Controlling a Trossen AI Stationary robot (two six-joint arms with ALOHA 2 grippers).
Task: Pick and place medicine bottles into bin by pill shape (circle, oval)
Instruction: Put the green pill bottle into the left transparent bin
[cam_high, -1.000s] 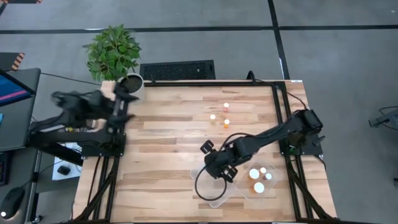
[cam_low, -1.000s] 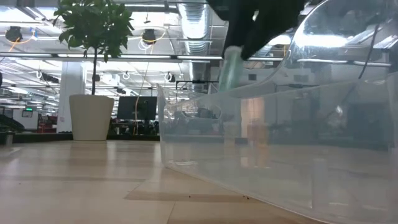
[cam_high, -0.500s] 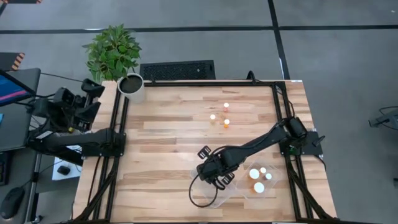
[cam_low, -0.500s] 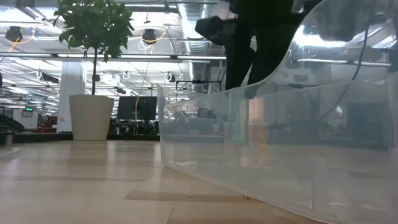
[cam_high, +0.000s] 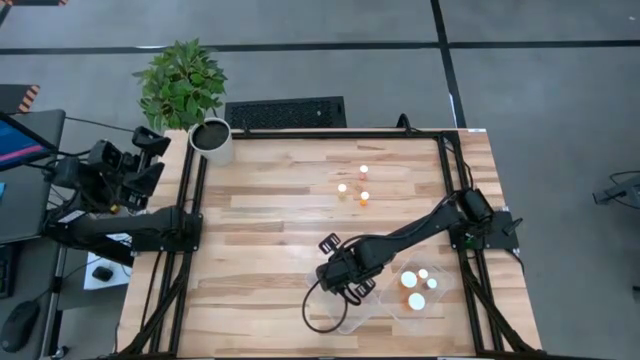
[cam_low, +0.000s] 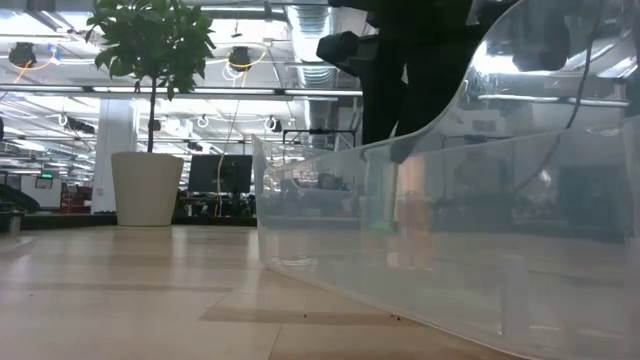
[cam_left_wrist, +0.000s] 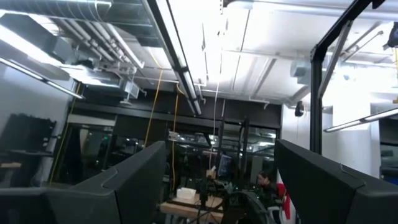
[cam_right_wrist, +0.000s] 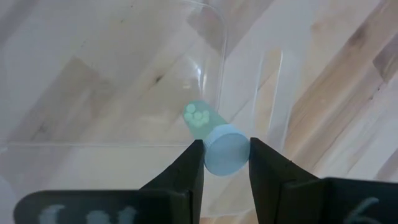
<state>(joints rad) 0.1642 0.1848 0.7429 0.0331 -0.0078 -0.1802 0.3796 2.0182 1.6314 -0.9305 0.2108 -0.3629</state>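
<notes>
My right gripper (cam_high: 345, 278) reaches down into the left clear bin (cam_high: 325, 318) near the table's front edge, shut on a small clear-green medicine bottle (cam_right_wrist: 200, 119) with a pale cap. Small round pills show through the bottle's body. Three bottles (cam_high: 363, 170) (cam_high: 342, 187) (cam_high: 364, 197) stand on their bases on the wood at the far middle. Four more bottles (cam_high: 415, 300) stand in the right clear bin (cam_high: 447, 300). My left gripper (cam_high: 150, 148) is off the table's left side, pointing up at the ceiling, open (cam_left_wrist: 221, 155) and empty. My right gripper pinches the bottle's round cap (cam_right_wrist: 225, 150) between its two fingers (cam_right_wrist: 194, 163), one on each side. The fingers come from above, pointing down. The bottle's body hangs below the cap, tilted, inside the bin. Whether its base touches the bin floor, I cannot tell.
A white plant pot (cam_high: 212, 140) with a leafy plant stands at the far left corner. A dark keyboard (cam_high: 285, 113) lies behind the table's far edge. The bin's clear wall (cam_low: 330, 220) fills the low view's right. Bare wood spreads across the table's left half.
My right gripper has gone down into the left bin and a little toward the table's left and near edges, carrying the bottle. My left arm has swung back off the table's left edge and tipped its gripper upward, then kept still.
</notes>
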